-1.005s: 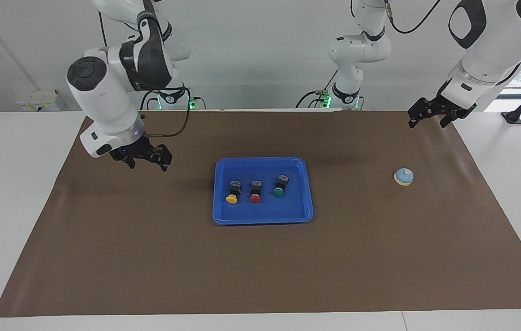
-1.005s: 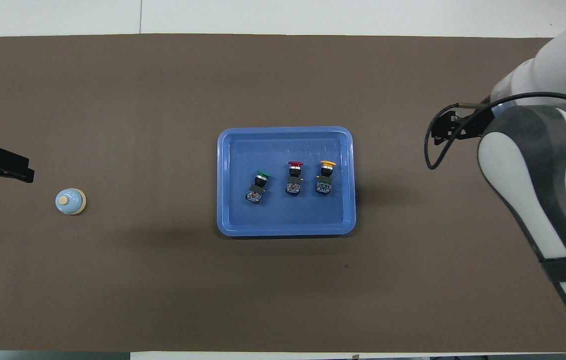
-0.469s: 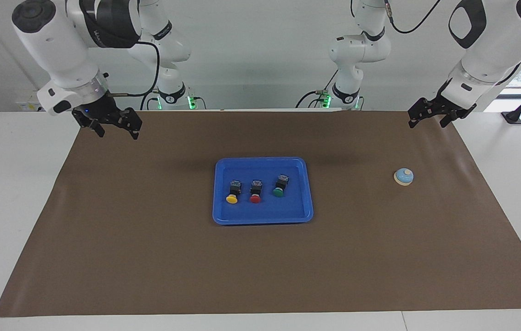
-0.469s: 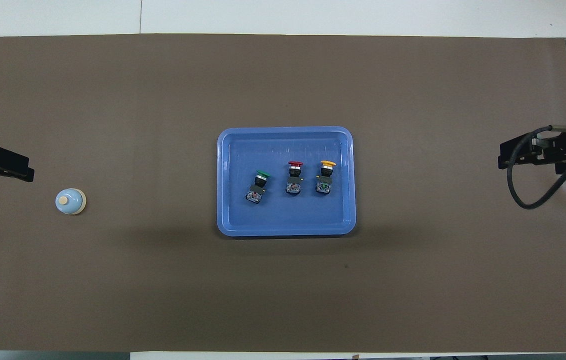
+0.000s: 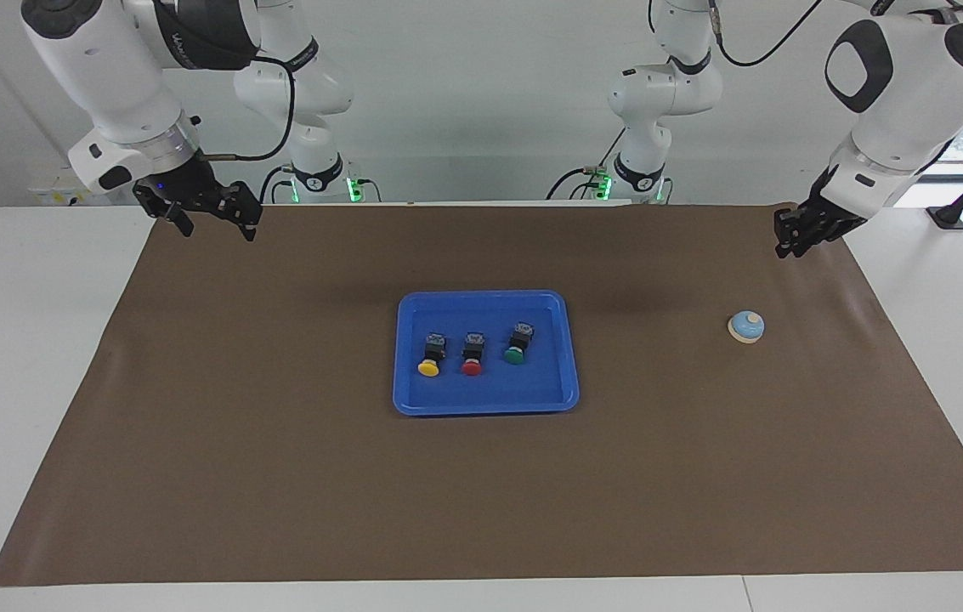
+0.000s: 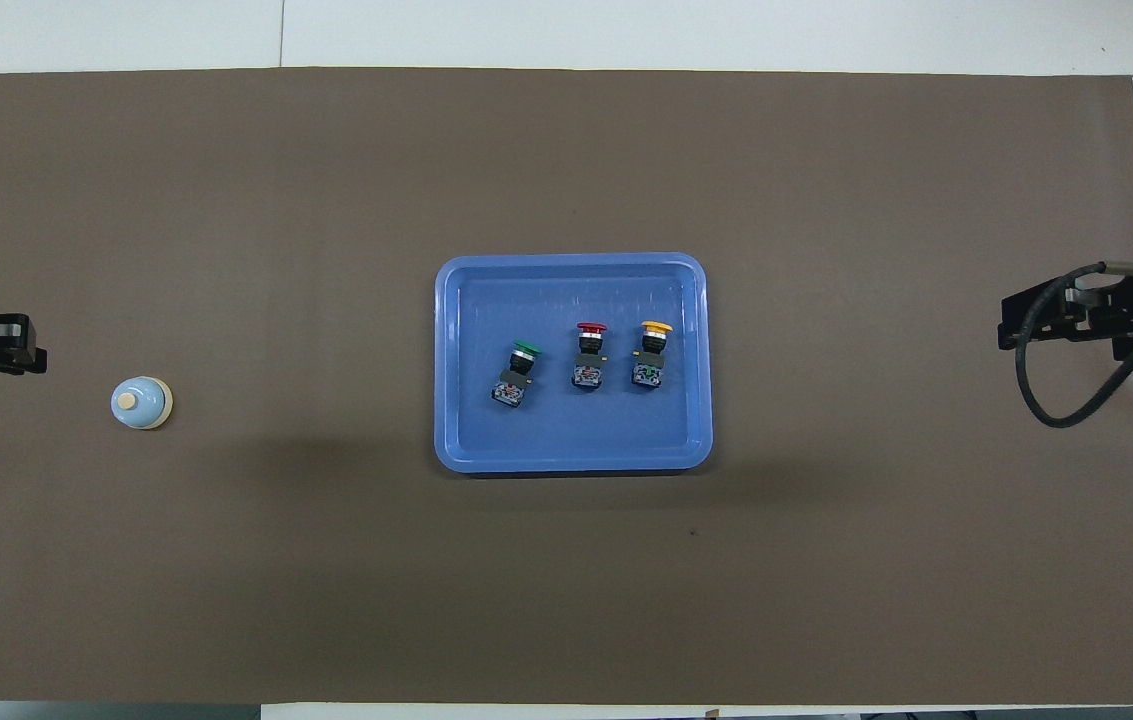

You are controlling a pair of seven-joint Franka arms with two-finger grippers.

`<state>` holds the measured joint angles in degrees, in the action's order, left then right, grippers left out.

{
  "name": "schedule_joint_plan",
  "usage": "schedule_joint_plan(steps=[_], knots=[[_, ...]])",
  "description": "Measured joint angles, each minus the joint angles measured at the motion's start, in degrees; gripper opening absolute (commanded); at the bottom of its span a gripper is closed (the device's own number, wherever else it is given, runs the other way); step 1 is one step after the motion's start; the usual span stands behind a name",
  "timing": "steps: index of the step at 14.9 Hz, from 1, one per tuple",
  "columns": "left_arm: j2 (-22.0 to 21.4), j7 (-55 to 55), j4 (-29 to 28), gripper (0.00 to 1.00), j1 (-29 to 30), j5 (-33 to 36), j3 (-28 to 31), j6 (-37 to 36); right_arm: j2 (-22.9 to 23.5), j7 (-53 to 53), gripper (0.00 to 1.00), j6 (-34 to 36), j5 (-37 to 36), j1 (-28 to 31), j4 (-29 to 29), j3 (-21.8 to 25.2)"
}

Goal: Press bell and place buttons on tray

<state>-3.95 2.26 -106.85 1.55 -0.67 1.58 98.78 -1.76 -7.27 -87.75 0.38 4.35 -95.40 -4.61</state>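
Left gripper [image 5: 790,245] clenched, empty, raised over the mat's [image 5: 277,476] edge near the bell [image 5: 746,326]. Right gripper [image 5: 211,223] spread, waiting. Buttons [image 5: 472,352] in tray [image 5: 485,402], caps pointing away from robots.

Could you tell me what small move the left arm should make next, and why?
Probably lower the left tool toward the bell and press its knob. All three buttons, yellow, red and green, already lie in the tray, so only the bell seems left. The left tool looks shut and hangs above the mat close to the bell, while the right tool waits, open, at its own end.
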Motion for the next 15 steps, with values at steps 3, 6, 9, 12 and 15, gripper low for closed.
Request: schedule_joint_plan(steps=[3, 6, 9, 12, 15], knots=[[-0.24, 0.58, -8.54, 0.0, 1.21, 0.0, 0.01, 6.77, 0.0, 0.0, 1.0, 0.0, 0.0, 0.0, -0.01, 0.0], [1.47, 1.36, -14.4, 0.0, 2.04, 0.0, 0.03, 14.03, -0.21, 0.13, 1.0, 0.42, 0.0, 0.22, 0.06, -0.58], [3.19, 2.59, -15.97, 0.0, 2.89, 0.0, 0.05, 17.54, -0.67, 0.57, 1.0, 1.03, 0.0, 0.87, 0.07, -1.86], [4.06, 3.48, -17.42, 0.0, 4.42, 0.0, 0.07, 21.45, -0.8, 3.11, 1.0, 1.03, 0.0, 1.04, 0.07, -1.91], [4.3, 3.84, -20.54, 0.0, 4.96, 0.0, 0.05, 26.22, -0.8, 4.78, 1.0, 1.03, 0.0, 1.27, 0.07, -1.91]])
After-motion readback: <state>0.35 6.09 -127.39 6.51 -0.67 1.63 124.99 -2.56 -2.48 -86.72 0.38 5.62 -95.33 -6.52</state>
